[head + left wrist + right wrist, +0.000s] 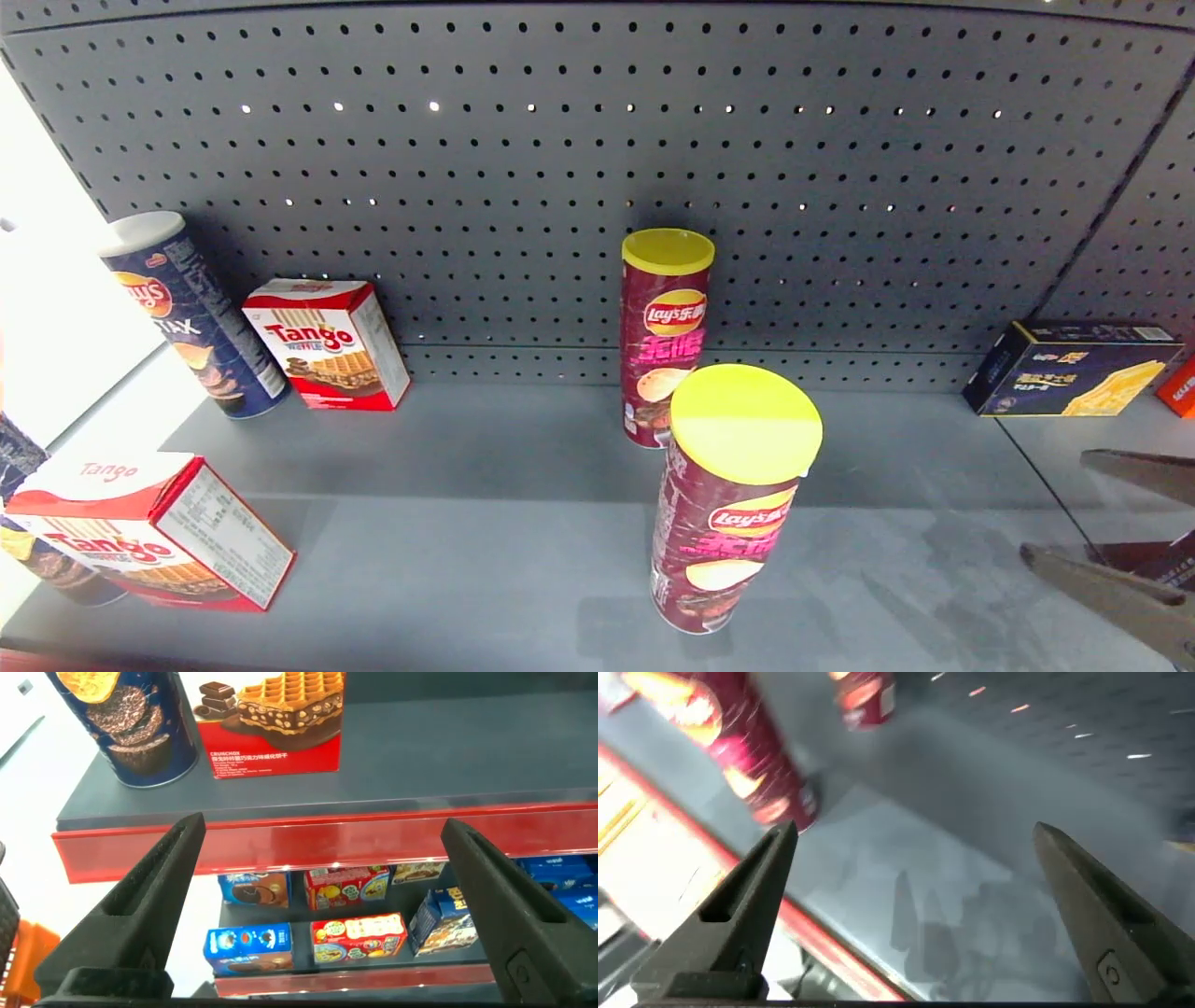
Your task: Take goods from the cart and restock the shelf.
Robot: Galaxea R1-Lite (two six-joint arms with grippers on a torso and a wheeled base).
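Note:
Two maroon chip cans with yellow lids stand on the grey shelf [467,569]: the front can [733,504] near the front edge and the back can [665,336] by the pegboard. My right gripper [1060,507] hangs open and empty over the shelf's right front, well to the right of the front can. The right wrist view has that gripper [915,933] with the front can [757,756] off to one side and the back can [864,695] beyond. My left gripper [318,952] is open and empty, just outside and below the red shelf edge [327,845].
A blue chip can [191,313] and a wafer box [327,343] stand at the back left. Another wafer box [149,532] and a dark can [126,719] sit at the front left. A dark blue box [1074,367] lies at the right. Lower shelves hold several small boxes [360,933].

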